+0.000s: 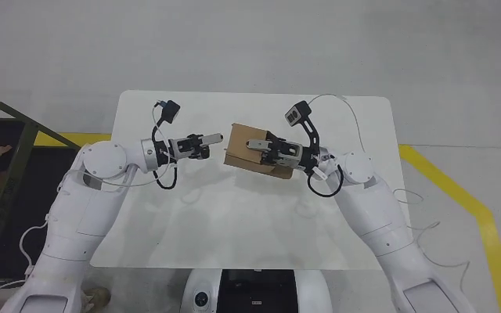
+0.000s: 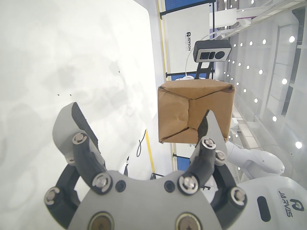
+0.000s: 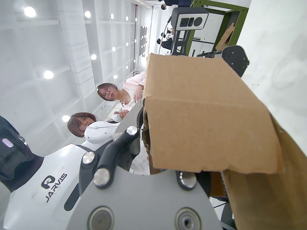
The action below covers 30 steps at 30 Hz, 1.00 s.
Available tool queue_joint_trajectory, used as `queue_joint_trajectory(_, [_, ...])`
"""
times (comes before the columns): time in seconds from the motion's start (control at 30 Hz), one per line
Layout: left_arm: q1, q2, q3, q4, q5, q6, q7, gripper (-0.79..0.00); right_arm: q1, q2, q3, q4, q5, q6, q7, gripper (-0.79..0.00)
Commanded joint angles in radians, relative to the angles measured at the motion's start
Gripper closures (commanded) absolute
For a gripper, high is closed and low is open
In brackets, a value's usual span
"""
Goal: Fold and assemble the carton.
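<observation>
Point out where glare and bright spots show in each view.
Top view: even light on the table, no glare. Left wrist view: the table glares almost white, while the carton is evenly lit and its folds read clearly. Right wrist view: ceiling lamps burn as bright spots beside the carton, whose near face is evenly lit.

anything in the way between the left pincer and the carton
Nothing visible stands between them. The open left pincer points at the folded end of the carton, with only an open gap between. The right pincer grips the carton from the opposite side.
</observation>
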State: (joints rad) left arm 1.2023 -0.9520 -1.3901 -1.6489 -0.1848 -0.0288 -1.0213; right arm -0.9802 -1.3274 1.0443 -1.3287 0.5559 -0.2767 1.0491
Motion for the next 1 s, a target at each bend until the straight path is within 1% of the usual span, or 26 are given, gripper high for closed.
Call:
queue_joint_trajectory(0.0, [0.01, 0.001, -0.006, -0.006, -0.009, -0.007, 0.009, -0.785, 0.001, 0.001, 0.001, -0.001, -0.002, 0.002, -0.002, 0.0])
queue_joint_trajectory(0.1, [0.026, 0.0, -0.017, -0.014, -0.035, -0.036, 0.035, -0.785, 0.0, 0.002, 0.004, 0.001, -0.004, 0.009, -0.004, 0.0])
queue_joint_trajectory(0.3, [0.059, -0.004, -0.046, -0.024, -0.107, -0.127, 0.106, -0.785, -0.009, 0.008, 0.014, 0.004, 0.007, 0.049, 0.021, 0.0])
queue_joint_trajectory(0.4, [0.069, -0.005, -0.051, -0.031, -0.111, -0.169, 0.124, -0.785, -0.009, 0.012, 0.021, 0.001, -0.001, 0.063, 0.037, 0.0])
queue_joint_trajectory(0.63, [0.077, -0.009, -0.045, -0.03, -0.079, -0.308, 0.169, -0.785, -0.006, 0.017, 0.03, -0.004, -0.012, 0.081, 0.049, 0.0])
queue_joint_trajectory(0.77, [0.077, -0.009, -0.045, -0.029, -0.073, -0.311, 0.17, -0.785, -0.006, 0.018, 0.03, -0.006, -0.017, 0.072, 0.04, 0.0])
queue_joint_trajectory(0.83, [0.076, -0.007, -0.048, -0.038, -0.072, -0.245, 0.148, -0.785, -0.006, 0.018, 0.029, -0.006, -0.017, 0.071, 0.041, 0.0])
queue_joint_trajectory(0.97, [0.081, 0.002, -0.091, -0.066, -0.041, -0.224, 0.118, -0.785, -0.003, 0.019, 0.027, -0.003, -0.013, 0.06, 0.045, 0.0])
